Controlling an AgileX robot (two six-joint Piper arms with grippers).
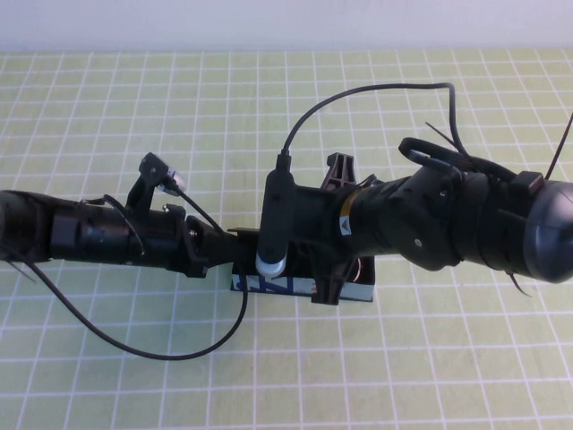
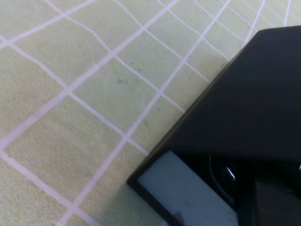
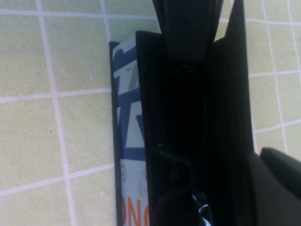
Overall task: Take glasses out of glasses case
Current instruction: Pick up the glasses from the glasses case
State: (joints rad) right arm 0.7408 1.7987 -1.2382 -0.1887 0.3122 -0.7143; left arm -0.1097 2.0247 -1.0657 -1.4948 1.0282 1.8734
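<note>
The table (image 1: 269,376) nearest me is green checked cloth with only a loose cable across it. Next comes the glasses case (image 1: 295,285), lying near the middle of the table with its blue-and-white printed side towards me. Its lid looks open: the right wrist view looks into a dark hollow behind that printed wall (image 3: 127,117).

My right gripper (image 1: 333,231) hangs right over the case. Its fingers are spread wide, one at the near wall and the other beyond the far side, and they hold nothing.

My left gripper (image 1: 210,253) sits at the left end of the case, very close or touching. Its fingers are shut on nothing. Its camera shows only a corner of the black case (image 2: 254,94) and a pale lining.

The glasses (image 2: 225,170) are a faint curved glint inside the case, not yet lifted.

I judge I am at the reach-in, case steadied and opened. Next, my right fingers must drop into the hollow, close on the frame rather than the wall, and lift straight up while my left keeps the case down.
</note>
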